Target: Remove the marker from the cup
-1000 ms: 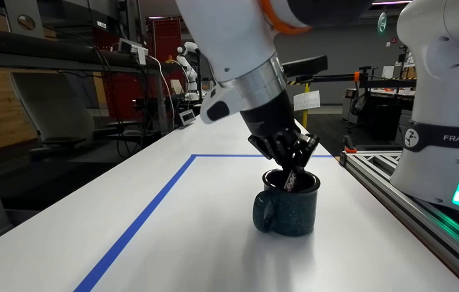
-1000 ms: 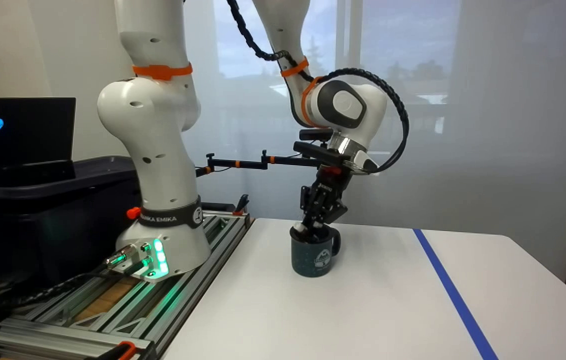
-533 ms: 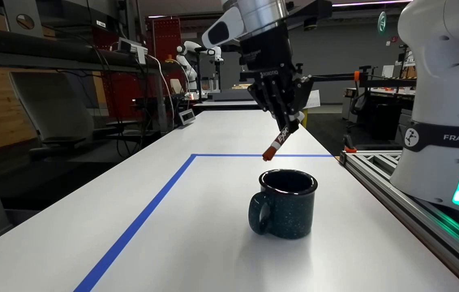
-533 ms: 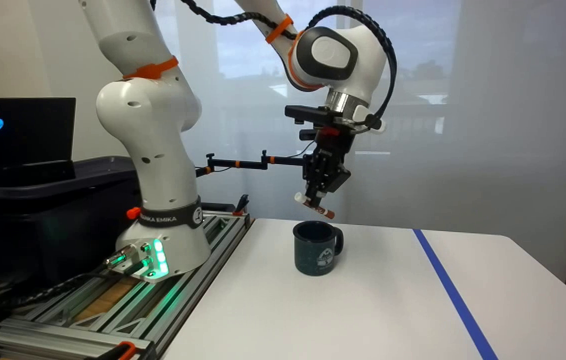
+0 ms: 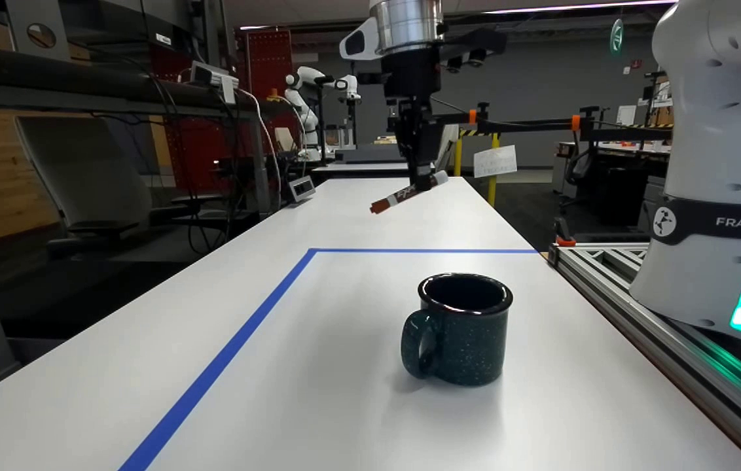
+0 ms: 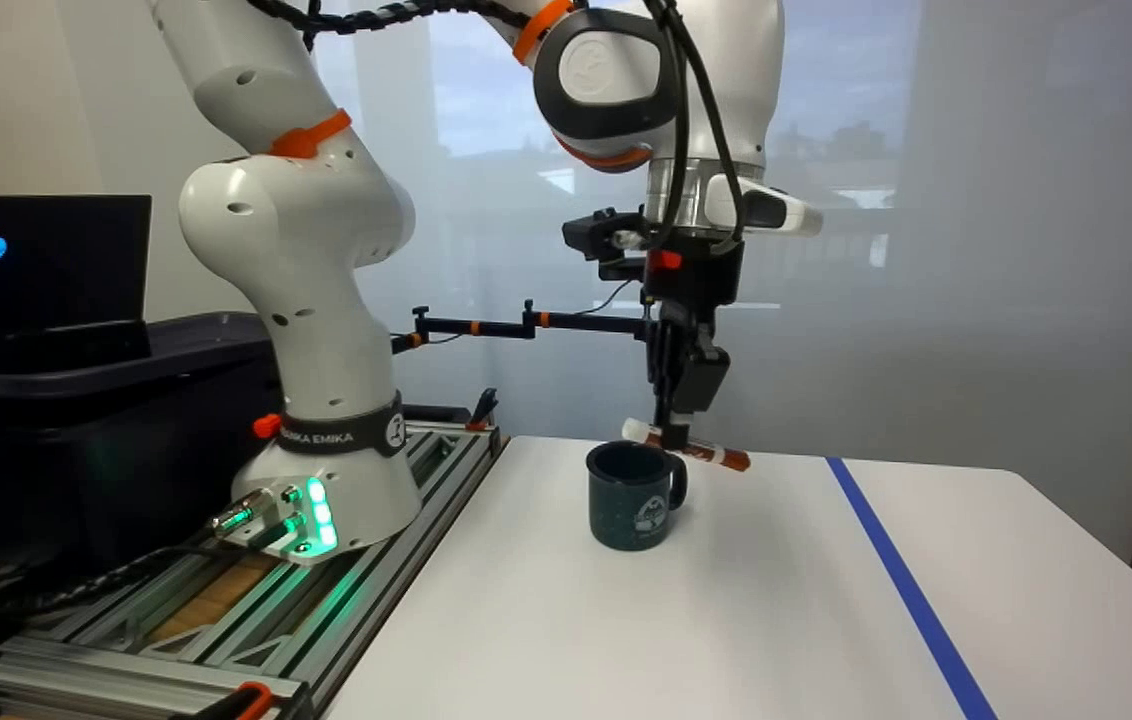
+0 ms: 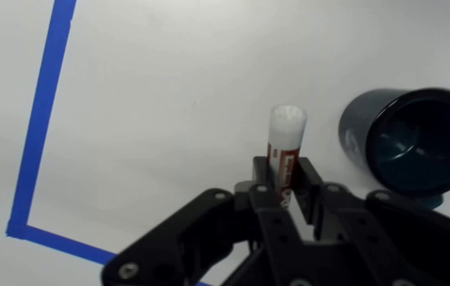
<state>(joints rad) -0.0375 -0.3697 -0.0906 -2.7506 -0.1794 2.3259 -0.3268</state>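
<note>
Gripper (image 7: 284, 171) has the marker (image 5: 402, 195) pinched between its fingers, up off the table. White table (image 5: 266, 386) runs out of frame at its nearest edge in both exterior views, and the arm (image 6: 296, 240) gets cropped at the top. Cup (image 5: 472, 347) stands upright near the robot-side edge, not far from a far corner (image 6: 528, 446) in an exterior view; from the wrist, its handle (image 7: 431, 201) is mostly hidden behind the gripper. Marker's out of the cup but near it, long axis slanting: pale end higher, toward the robot-side edge, brown tip lower, toward the opposite edge. Fingers cover its middle, so the lettering's only partly legible, and the wrist view hides that brown tip.
</note>
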